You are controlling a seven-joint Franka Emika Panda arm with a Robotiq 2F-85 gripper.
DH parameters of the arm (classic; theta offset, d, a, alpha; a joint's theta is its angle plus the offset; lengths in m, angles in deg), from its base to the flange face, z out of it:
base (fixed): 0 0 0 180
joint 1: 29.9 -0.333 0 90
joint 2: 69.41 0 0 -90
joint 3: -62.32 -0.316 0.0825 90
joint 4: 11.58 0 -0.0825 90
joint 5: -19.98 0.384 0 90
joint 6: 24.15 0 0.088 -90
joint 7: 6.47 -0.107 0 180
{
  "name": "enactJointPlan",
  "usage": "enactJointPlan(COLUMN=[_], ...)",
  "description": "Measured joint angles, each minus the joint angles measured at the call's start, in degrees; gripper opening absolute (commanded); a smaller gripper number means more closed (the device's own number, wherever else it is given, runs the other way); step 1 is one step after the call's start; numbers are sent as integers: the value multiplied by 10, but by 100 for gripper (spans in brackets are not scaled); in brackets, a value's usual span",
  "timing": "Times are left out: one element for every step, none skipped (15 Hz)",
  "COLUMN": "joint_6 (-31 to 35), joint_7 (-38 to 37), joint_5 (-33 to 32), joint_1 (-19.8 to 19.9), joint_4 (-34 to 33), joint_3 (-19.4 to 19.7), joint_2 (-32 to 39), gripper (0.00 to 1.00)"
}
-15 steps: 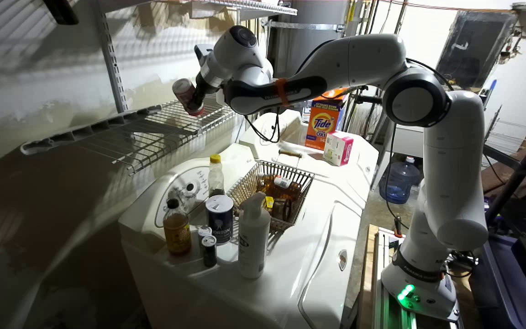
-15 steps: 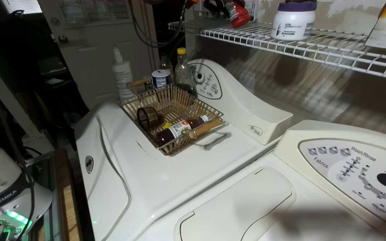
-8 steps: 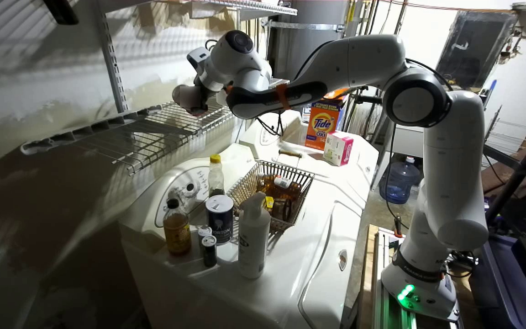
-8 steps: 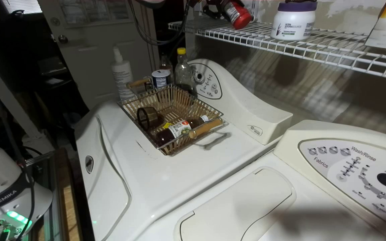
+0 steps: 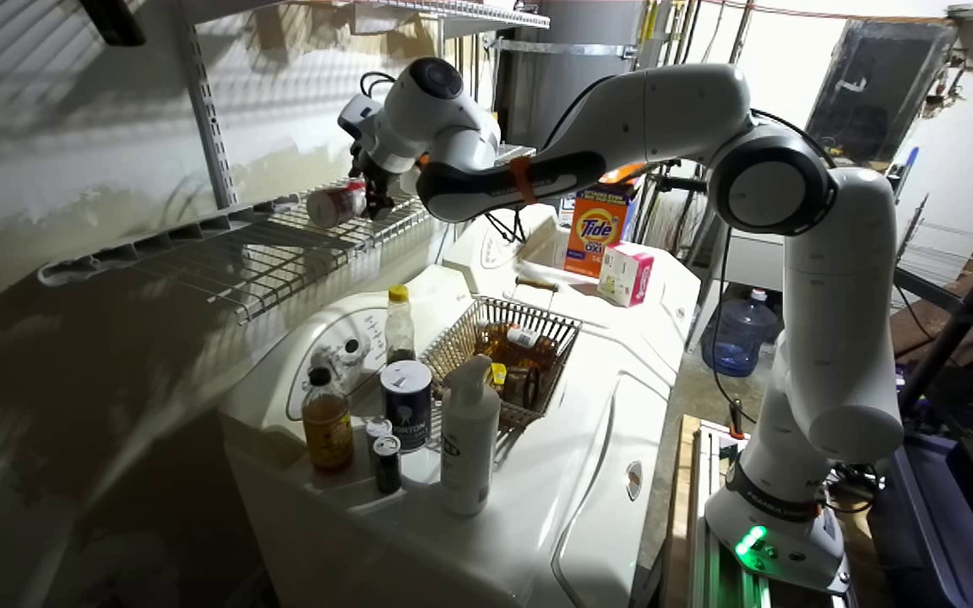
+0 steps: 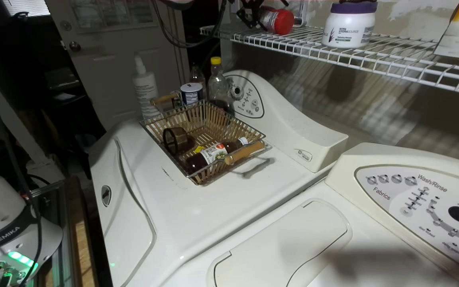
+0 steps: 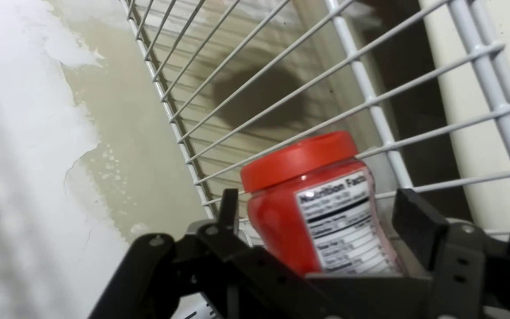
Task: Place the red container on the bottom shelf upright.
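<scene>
In the wrist view, the pincer (image 7: 318, 204) is seen spread and released, gaps being left on both sides of the red jar (image 7: 279, 226) at lower centre; only here can the nutrition label (image 7: 341, 226) be read.

In an exterior view, the jar is shown at upper left, lying on its side on the wire shelf (image 5: 309, 270); a salt can (image 5: 406, 409) is carried by the white surface (image 5: 537, 481) below.

In an exterior view, a white tub (image 6: 349, 28), shown only here, is seen on the shelf at upper right. A basket (image 6: 217, 114) is set on the surface, and a door (image 6: 114, 56) is seen at upper left.
</scene>
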Motion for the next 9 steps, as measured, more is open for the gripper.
enactJointPlan(joint_6=[-5,-8,-12,-15,-18,-21,-24,-28,-32], joint_7=[7,14,20,25,30,36,41,43,44], joint_5=[0,0,0,0,0,2,2,4,6], joint_1=[0,0,0,0,0,1,1,2,2], joint_4=[0,0,0,-1,-1,-2,-4,-8,-14], joint_3=[-2,-4,-6,-8,-9,-10,-11,-11,-12], joint_2=[0,0,0,0,0,-1,-3,-5,-7], gripper=[100,100,100,100,100,100,100,100,100])
